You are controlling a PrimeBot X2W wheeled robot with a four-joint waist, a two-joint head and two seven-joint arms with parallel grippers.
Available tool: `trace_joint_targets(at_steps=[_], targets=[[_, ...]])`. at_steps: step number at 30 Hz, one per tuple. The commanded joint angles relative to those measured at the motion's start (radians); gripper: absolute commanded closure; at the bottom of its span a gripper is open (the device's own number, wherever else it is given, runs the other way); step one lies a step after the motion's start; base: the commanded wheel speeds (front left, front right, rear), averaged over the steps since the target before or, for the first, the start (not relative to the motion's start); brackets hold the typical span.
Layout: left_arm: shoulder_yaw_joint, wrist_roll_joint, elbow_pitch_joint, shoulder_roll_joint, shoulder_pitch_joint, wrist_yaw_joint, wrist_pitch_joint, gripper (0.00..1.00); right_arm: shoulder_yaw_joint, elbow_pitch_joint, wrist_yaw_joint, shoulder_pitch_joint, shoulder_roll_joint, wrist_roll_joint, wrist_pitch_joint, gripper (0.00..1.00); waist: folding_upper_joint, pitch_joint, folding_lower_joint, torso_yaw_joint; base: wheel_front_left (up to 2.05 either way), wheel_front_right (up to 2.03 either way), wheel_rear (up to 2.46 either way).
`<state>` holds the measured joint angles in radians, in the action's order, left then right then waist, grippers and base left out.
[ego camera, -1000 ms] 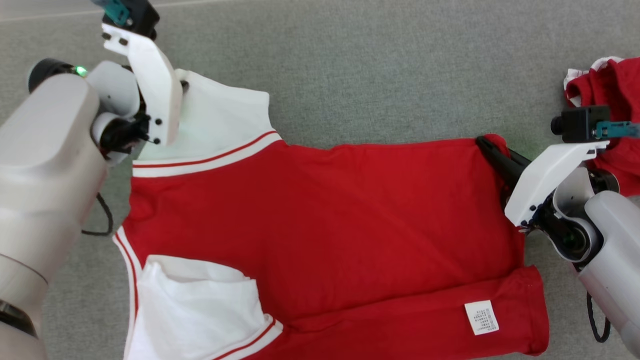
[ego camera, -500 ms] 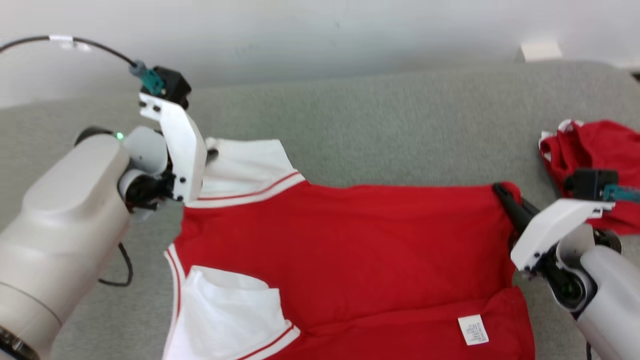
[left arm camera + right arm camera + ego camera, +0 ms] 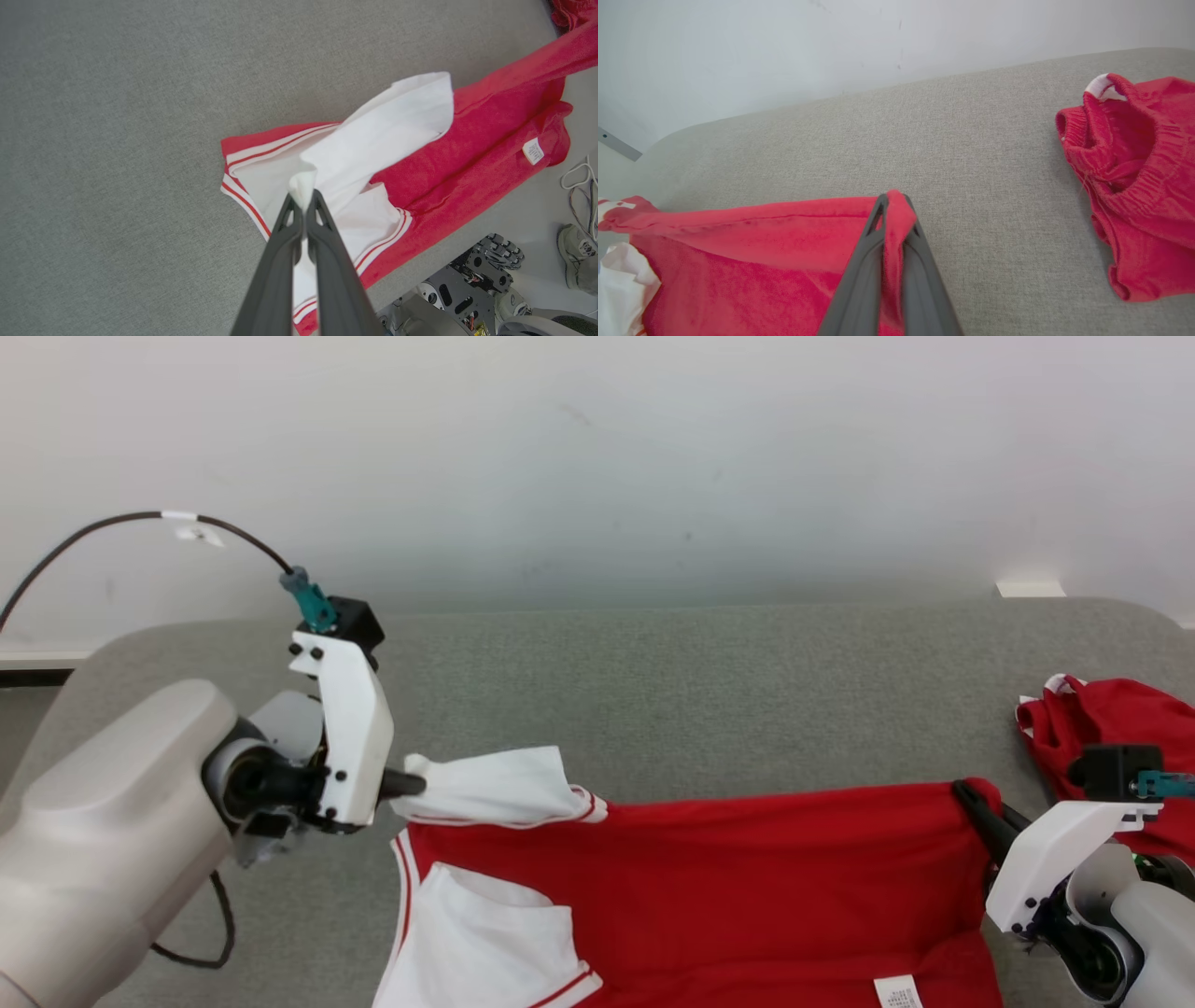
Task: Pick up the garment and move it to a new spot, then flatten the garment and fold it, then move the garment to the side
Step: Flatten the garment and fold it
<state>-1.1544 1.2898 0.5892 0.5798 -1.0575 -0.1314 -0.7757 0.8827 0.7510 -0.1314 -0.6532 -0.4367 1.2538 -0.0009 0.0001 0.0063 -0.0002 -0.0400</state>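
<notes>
Head view has the red garment point(image 3: 747, 887) with white sleeves lying along the near part of the grey desk point(image 3: 700, 691), its far edge raised and stretched between both hands. The left hand point(image 3: 408, 784) is pinched tight on the tip of a white sleeve point(image 3: 495, 789); the left wrist view shows that tip bunched between the closed fingers point(image 3: 282, 242), above the desk. The right hand point(image 3: 966, 795) is clamped on the garment's red corner, with cloth folded over its fingertips in the right wrist view. A second red garment point(image 3: 1111, 728) lies crumpled just beyond the right hand, apart from the held one. A white label point(image 3: 896, 992) shows near the lower hem.
</notes>
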Motion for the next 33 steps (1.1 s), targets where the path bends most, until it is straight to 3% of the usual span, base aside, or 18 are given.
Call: trace_joint_targets(at_steps=[1,6,19,20,22,23,24,33], targets=[[-0.009,0.028,-0.036,0.020,0.022,0.002,-0.030,1.00,0.013,0.010,0.002,0.014,-0.009,0.007,0.005,1.00,-0.0001,-0.014,0.0002,0.017,0.00,0.00,0.00],[-0.029,0.082,-0.104,0.050,0.049,0.002,-0.118,1.00,0.061,0.012,0.002,0.023,-0.030,0.014,0.034,1.00,-0.0001,-0.018,0.0002,0.030,0.00,0.00,0.00],[-0.064,0.110,-0.167,0.058,0.167,0.008,-0.135,1.00,0.188,-0.042,0.002,0.040,-0.097,0.044,0.143,1.00,-0.0001,-0.020,0.0002,0.020,0.00,0.00,0.00],[-0.066,0.114,-0.170,0.058,0.176,0.008,-0.137,0.98,0.200,-0.045,0.002,0.043,-0.100,0.047,0.152,0.95,-0.0001,-0.021,0.0002,0.018,0.00,0.00,0.00],[-0.069,0.122,-0.177,0.060,0.192,0.008,-0.142,0.62,0.223,-0.050,0.002,0.048,-0.109,0.050,0.173,0.55,-0.0001,-0.024,0.0002,0.015,0.00,0.00,0.00],[-0.071,0.126,-0.181,0.062,0.201,0.008,-0.147,0.21,0.236,-0.051,0.002,0.050,-0.114,0.051,0.187,0.00,-0.0001,-0.025,0.0002,0.014,0.00,0.00,0.00],[-0.073,0.127,-0.186,0.065,0.209,0.008,-0.151,0.00,0.250,-0.060,0.002,0.052,-0.118,0.054,0.199,0.00,-0.0001,-0.027,0.0002,0.012,0.00,0.00,0.00],[-0.075,0.099,-0.207,0.090,0.225,0.009,-0.131,0.00,0.309,-0.119,0.002,0.046,-0.193,0.067,0.201,0.00,-0.0001,-0.055,0.0002,0.014,0.00,0.00,0.00]])
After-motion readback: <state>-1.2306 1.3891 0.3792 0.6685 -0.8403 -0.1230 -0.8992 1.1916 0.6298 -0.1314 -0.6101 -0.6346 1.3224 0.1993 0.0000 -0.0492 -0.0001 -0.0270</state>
